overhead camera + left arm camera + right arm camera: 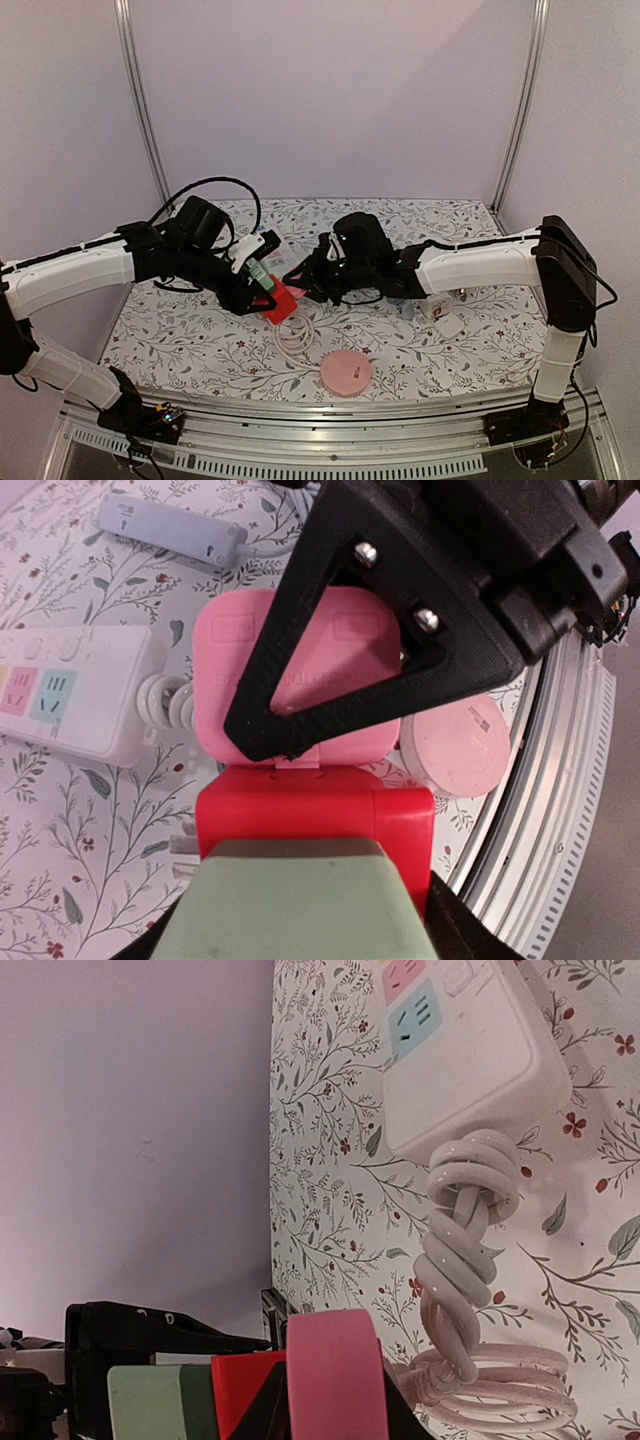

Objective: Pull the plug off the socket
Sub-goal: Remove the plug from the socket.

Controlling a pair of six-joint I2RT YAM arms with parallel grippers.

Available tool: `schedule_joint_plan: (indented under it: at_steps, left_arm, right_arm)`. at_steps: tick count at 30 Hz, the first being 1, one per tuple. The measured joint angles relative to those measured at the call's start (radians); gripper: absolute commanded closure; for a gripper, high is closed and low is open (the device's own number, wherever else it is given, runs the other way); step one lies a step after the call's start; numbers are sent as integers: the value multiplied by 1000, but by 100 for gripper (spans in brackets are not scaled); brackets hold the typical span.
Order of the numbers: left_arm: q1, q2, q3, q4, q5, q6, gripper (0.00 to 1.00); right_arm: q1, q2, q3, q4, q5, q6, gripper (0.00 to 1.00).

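Grasp stage, just short of the pull; clamped in the jaws of the left gripper [263, 288], the red socket block [300, 815], over the middle of the counter [190, 345]; plugged flush into its end, the pink plug [225, 645]; pinched narrow across that plug, the jaws of the right gripper [302, 284], seemingly on both faces; next, probably: brace left, draw right straight out along the pins, no twist, firm enough not to slip.
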State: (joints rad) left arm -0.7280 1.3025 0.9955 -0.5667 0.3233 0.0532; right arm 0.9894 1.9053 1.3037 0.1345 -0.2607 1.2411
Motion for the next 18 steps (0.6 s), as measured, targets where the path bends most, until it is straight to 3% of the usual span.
schedule_joint_plan:
  at_steps: [5,12,18]
  left_arm:
    - [-1,0,0,0,-2,0,76]
    - [-2,0,0,-5,-5,0,76]
    - [-3,0,0,-5,-6,0,76]
  right_arm:
    - [1,10,1,3,-10,5,82]
    - [2,12,2,5,-12,13,99]
    - [2,12,2,5,-12,18,100]
